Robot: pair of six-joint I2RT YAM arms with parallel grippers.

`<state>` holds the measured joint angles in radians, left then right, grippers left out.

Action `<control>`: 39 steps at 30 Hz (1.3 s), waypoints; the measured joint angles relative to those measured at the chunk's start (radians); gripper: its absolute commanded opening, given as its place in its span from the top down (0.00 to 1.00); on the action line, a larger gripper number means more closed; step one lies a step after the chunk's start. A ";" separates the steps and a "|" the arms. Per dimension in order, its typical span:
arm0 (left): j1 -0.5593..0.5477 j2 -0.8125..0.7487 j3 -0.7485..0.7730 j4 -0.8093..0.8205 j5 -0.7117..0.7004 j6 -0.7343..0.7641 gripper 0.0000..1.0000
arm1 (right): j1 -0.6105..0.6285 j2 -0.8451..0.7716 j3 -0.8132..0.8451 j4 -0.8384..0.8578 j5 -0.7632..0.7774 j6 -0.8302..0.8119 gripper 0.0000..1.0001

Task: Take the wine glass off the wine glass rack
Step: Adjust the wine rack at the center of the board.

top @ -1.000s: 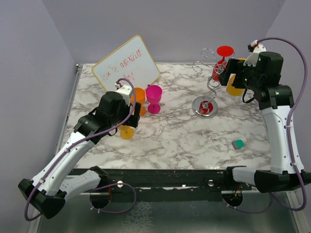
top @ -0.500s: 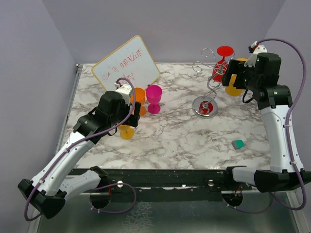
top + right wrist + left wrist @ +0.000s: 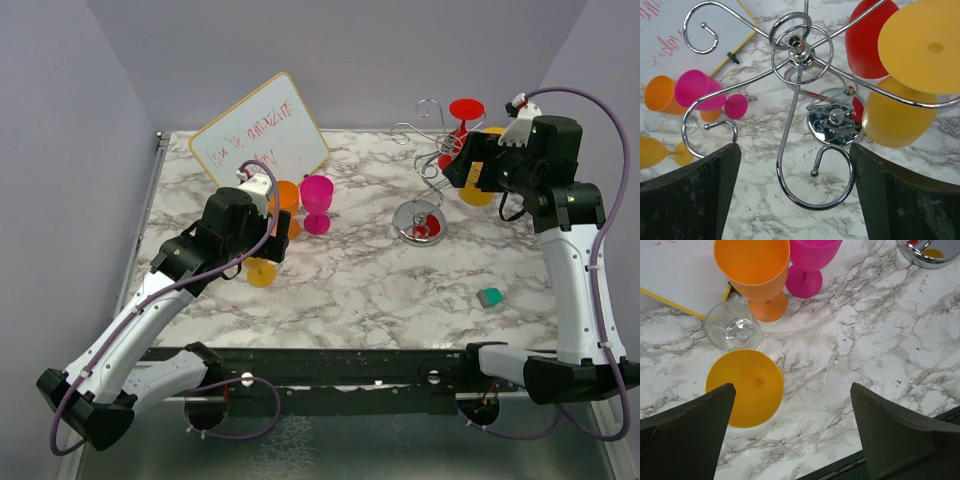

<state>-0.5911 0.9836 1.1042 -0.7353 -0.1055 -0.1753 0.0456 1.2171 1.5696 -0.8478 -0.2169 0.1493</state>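
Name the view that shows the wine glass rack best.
Right wrist: the wine glass rack fills the frame, scroll arms distinct. Top external shows it small; left wrist catches only its base edge.

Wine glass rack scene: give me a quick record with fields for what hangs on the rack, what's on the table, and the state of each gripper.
rack: wine glass rack, silver wire, standing on the marble table
hanging on rack: red glass and hanging yellow glass, both foot up
on table: orange glass, pink glass, clear glass, loose yellow glass
left gripper: open, empty, above the table glasses
right gripper: open, empty, facing the rack
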 measured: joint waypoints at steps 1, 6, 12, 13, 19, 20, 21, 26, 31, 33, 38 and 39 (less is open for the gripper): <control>0.000 0.000 0.000 0.000 0.001 0.000 0.01 | 0.000 0.000 0.000 0.000 -0.014 0.005 0.04; 0.000 0.000 0.000 0.000 0.008 0.000 0.01 | 0.000 0.000 0.000 -0.003 -0.119 0.018 0.03; 0.000 0.000 0.000 0.000 0.010 0.000 0.01 | 0.000 0.002 0.000 -0.004 -0.209 0.029 0.03; 0.000 0.000 0.000 0.000 0.010 0.000 0.01 | 0.000 0.002 0.000 -0.004 -0.223 0.031 0.03; 0.000 0.000 0.000 0.000 0.012 0.000 0.01 | 0.020 0.002 0.000 -0.004 -0.267 0.044 0.03; 0.000 0.000 0.000 0.000 0.013 0.000 0.01 | 0.027 0.002 0.000 -0.004 -0.268 0.045 0.03; 0.000 0.000 0.000 0.000 0.013 -0.001 0.01 | 0.037 0.002 0.000 -0.004 -0.267 0.049 0.03; 0.000 0.000 0.000 0.001 0.019 -0.001 0.01 | 0.138 0.002 0.000 -0.002 -0.232 0.070 0.03; 0.000 0.000 0.000 0.001 0.020 -0.001 0.01 | 0.212 0.014 0.000 0.006 -0.165 0.095 0.03; 0.000 0.000 0.000 0.000 0.020 -0.001 0.01 | 0.228 0.021 0.000 0.012 -0.145 0.107 0.03; 0.000 0.000 0.001 0.001 0.023 -0.001 0.01 | 0.269 0.034 0.001 0.019 -0.092 0.131 0.03; 0.000 0.000 0.001 0.000 0.023 -0.001 0.01 | 0.278 0.039 0.004 0.019 -0.080 0.133 0.03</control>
<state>-0.5911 0.9836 1.1049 -0.7349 -0.0822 -0.1761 0.3233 1.2556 1.5738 -0.8284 -0.2974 0.2821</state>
